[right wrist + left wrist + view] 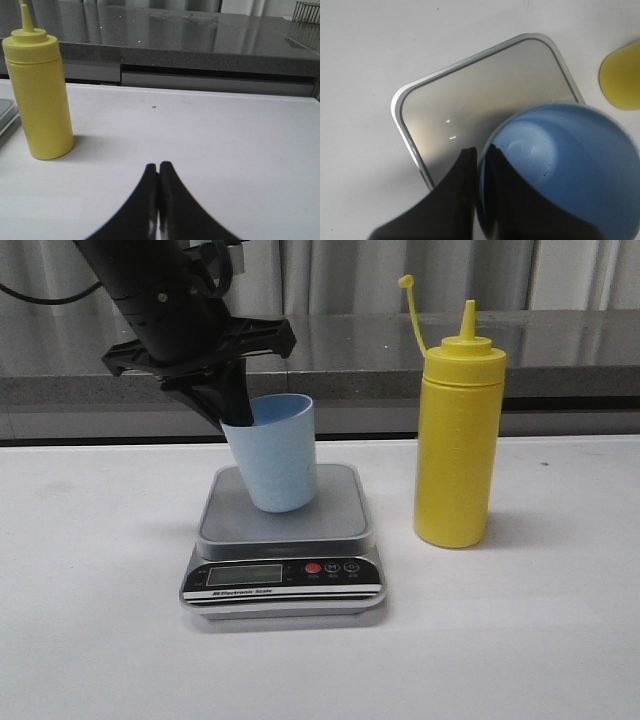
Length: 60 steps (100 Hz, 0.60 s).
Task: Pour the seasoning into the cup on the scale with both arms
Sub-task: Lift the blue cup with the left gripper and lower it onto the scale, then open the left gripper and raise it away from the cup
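front level, wrists close, shared bottle

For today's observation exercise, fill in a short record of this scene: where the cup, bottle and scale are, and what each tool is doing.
cup: light blue, tilted, on or just above the scale platform
scale: on white table, display facing camera
bottle: yellow, upright on the table right of the scale, cap off nozzle
left tool: pinching the cup's rim
right tool: shut, empty, well above the table, apart from the bottle
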Each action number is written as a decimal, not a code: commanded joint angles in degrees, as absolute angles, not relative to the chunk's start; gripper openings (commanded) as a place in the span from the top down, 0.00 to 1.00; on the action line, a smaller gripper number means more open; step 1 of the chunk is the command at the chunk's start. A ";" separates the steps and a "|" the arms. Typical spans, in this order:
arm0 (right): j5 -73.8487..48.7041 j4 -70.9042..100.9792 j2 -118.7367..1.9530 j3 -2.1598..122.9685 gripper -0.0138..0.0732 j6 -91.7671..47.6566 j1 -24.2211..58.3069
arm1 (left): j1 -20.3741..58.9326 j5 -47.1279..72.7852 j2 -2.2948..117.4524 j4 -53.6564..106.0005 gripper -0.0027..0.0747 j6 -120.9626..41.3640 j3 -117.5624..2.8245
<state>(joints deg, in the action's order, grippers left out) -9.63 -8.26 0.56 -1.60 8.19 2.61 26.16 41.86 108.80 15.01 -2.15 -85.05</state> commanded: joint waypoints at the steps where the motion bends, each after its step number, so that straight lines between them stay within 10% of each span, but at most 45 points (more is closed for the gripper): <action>1: -5.06 -8.48 1.55 -1.59 0.98 7.87 2.36 | 26.73 39.61 106.16 15.48 0.99 -2.28 -86.89; 16: -5.06 -8.48 1.55 -1.59 0.98 7.87 2.36 | 26.73 39.61 106.16 15.48 0.84 -2.28 -86.89; 41: -5.06 -8.48 1.55 -1.59 0.98 7.87 2.36 | 26.73 39.61 105.83 15.48 0.22 -2.28 -86.89; 60: -5.06 -8.48 1.55 -1.59 0.98 7.87 2.36 | 26.73 39.86 103.84 15.48 0.16 -2.28 -86.89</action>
<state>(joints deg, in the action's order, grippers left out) -9.63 -8.26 0.56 -1.60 8.19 2.61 26.16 41.86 108.56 14.82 -2.28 -85.13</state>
